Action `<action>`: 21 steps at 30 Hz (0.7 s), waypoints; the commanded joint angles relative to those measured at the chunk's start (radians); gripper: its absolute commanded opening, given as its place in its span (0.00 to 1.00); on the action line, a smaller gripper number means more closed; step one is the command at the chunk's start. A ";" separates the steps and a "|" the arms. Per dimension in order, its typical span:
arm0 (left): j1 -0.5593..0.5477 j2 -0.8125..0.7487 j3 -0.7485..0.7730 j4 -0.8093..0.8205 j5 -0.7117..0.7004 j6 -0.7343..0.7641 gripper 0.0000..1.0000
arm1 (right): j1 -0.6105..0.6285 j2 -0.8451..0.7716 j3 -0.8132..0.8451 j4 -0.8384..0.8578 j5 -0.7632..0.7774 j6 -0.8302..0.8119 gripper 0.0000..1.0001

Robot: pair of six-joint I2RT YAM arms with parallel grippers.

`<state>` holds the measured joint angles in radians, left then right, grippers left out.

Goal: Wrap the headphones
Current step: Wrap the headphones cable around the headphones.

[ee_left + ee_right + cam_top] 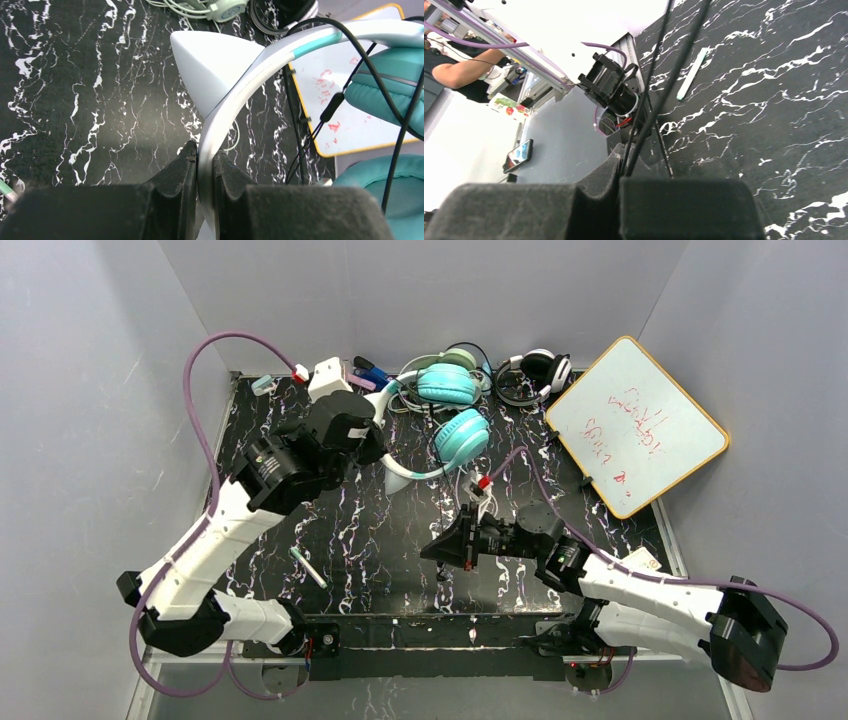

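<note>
One headband [226,104] in left claw [204,161], cable [667,86] in right [622,172]

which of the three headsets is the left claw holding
The teal headset with the white cat-ear band: the left claw is shut on its band. The mint-green headset and the black-and-white headset lie ungripped at the back.

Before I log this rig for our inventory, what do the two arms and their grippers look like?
The left arm and right arm have white link shells and black joint housings. A purple cable loops along each. The left gripper and right gripper are black, with matte notched fingers.
</note>
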<state>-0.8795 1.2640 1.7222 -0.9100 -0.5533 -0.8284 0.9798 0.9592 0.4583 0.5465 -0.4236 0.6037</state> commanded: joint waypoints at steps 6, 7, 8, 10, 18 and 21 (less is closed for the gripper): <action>0.011 0.046 0.017 0.052 -0.340 0.009 0.00 | 0.121 0.003 0.093 -0.086 0.108 0.076 0.01; 0.011 0.054 0.015 0.037 -0.373 0.028 0.00 | 0.126 0.003 0.106 -0.108 0.117 0.074 0.01; 0.011 0.061 0.011 0.025 -0.404 0.047 0.00 | 0.130 0.005 0.120 -0.133 0.122 0.071 0.01; 0.011 0.070 -0.015 0.020 -0.454 0.091 0.00 | 0.132 0.010 0.157 -0.185 0.132 0.063 0.01; 0.011 0.059 -0.240 0.134 -0.466 0.227 0.00 | 0.132 0.076 0.287 -0.297 0.230 0.094 0.01; 0.011 0.032 -0.338 0.209 -0.395 0.244 0.00 | 0.132 0.103 0.323 -0.292 0.279 0.109 0.04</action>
<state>-0.8726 1.3499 1.4620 -0.8494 -0.9340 -0.6098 1.1061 1.0405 0.7040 0.2733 -0.2199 0.6823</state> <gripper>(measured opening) 0.090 0.031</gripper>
